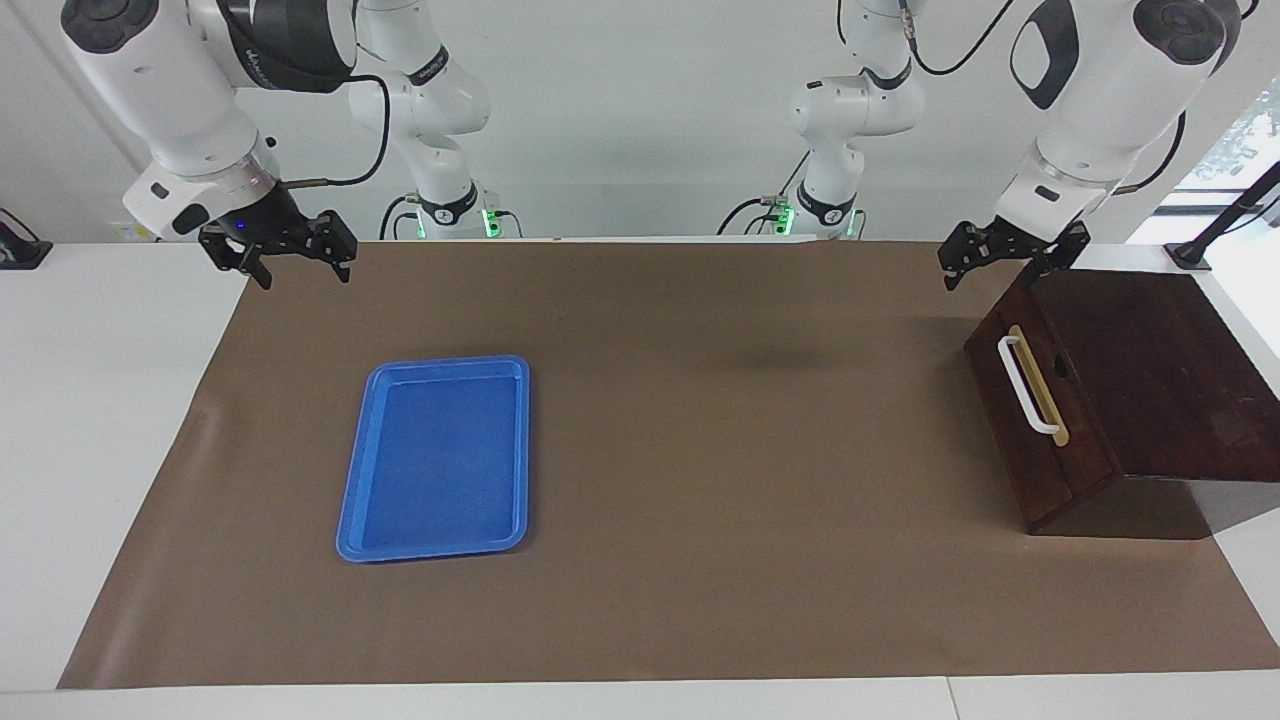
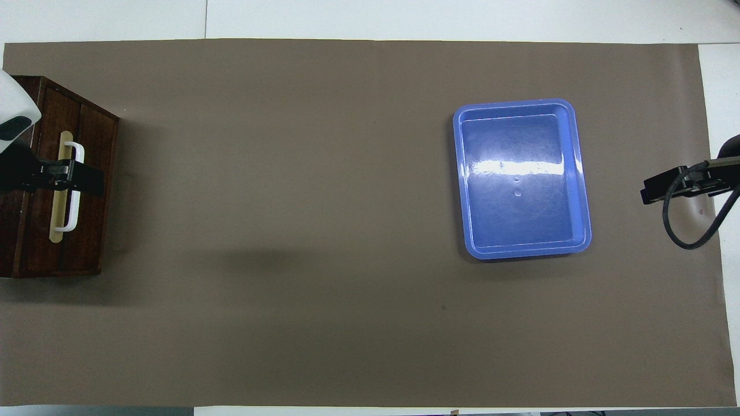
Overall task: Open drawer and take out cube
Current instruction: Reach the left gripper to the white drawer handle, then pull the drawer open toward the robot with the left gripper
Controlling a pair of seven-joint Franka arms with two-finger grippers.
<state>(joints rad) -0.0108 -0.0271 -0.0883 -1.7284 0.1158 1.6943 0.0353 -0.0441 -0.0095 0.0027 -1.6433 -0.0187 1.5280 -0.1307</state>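
Observation:
The drawer (image 1: 1035,425) sits shut in the dark wooden box (image 1: 1150,380) at the left arm's end of the table. Its white bar handle (image 1: 1025,385) faces the table's middle. My left gripper (image 1: 995,275) hangs open over the box's handle side, touching nothing. In the overhead view the left gripper (image 2: 66,176) covers the upper part of the handle (image 2: 74,202). My right gripper (image 1: 305,272) waits open and empty in the air over the brown mat's edge at the right arm's end. The cube is hidden.
A flat blue tray (image 1: 435,455) lies empty on the brown mat (image 1: 700,450) toward the right arm's end, also seen as the blue tray (image 2: 520,179) from overhead. White table margins border the mat.

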